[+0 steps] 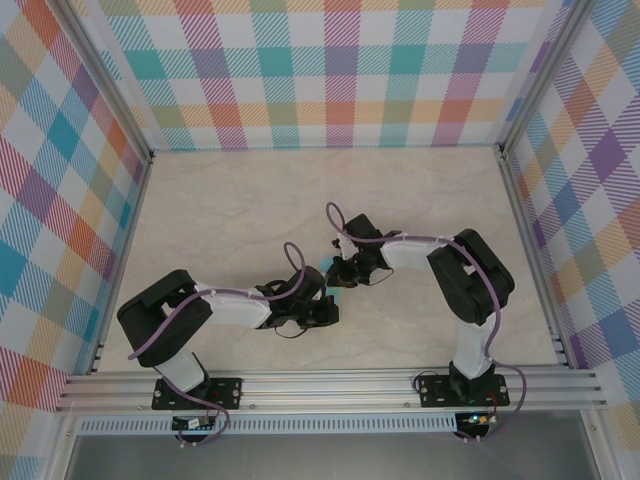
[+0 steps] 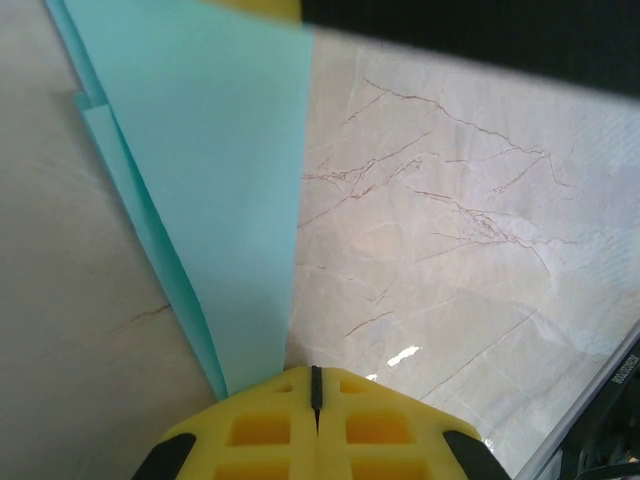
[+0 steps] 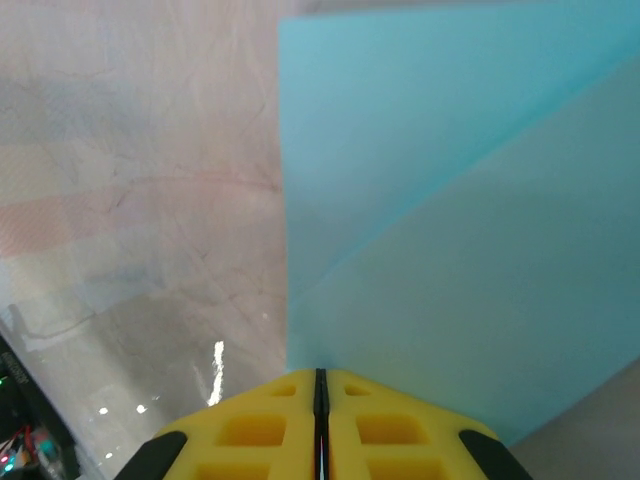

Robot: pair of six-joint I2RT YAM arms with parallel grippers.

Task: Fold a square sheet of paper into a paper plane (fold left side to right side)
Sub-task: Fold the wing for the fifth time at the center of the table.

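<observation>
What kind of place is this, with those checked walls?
Probably a lab test booth for robots: a left arm and right arm bolted to an aluminium rail, a marble-look tabletop, and plaid panels walling it in.

Bright even light; small glare; closeups soft.

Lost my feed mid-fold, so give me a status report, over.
Both shut: left claw and right claw at the turquoise paper. Paper folded, layered, diagonal crease. Grip unconfirmed. Nothing in the way.
</observation>
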